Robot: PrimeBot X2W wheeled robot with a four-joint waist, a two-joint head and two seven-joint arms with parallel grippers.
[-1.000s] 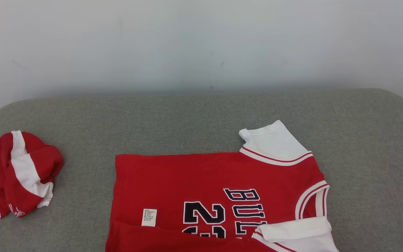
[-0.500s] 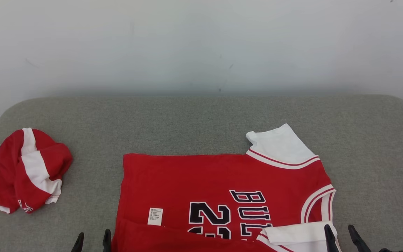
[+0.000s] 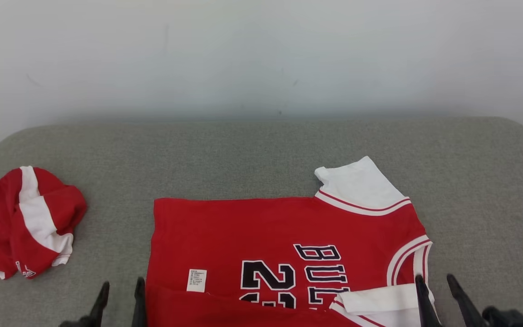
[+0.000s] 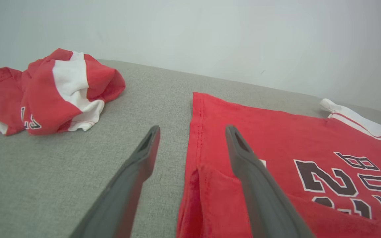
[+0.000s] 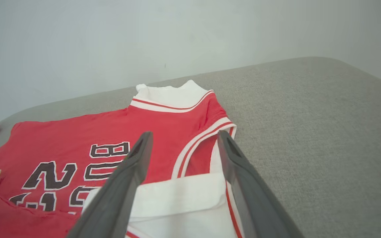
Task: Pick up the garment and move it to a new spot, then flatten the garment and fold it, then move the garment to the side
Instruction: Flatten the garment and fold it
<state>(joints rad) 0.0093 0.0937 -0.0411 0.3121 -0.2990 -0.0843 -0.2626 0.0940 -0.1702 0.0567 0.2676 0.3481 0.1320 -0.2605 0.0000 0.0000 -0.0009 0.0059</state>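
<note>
The garment (image 3: 279, 231) is a red jersey with white sleeves and dark lettering, lying flat on the grey cushion (image 3: 261, 154). Its near edge is folded over onto itself, and the near white sleeve (image 3: 379, 299) is turned in. My left gripper (image 3: 122, 286) is open at the jersey's left edge; in the left wrist view the left gripper (image 4: 192, 130) straddles that red hem (image 4: 197, 132), one finger over bare cushion. My right gripper (image 3: 434, 279) is open at the collar end; in the right wrist view the right gripper (image 5: 184, 134) hovers over the folded sleeve (image 5: 177, 195). Neither holds anything.
A crumpled red and white piece of clothing (image 3: 25, 222) lies at the cushion's left end, also seen as the crumpled piece (image 4: 51, 92) in the left wrist view. A pale wall (image 3: 261, 54) rises behind the cushion. Bare grey cushion stretches behind and right of the jersey.
Both grippers have risen into the head view at the bottom edge, open, on either side of the jersey. The camera has shifted a little; the jersey lies as before.
</note>
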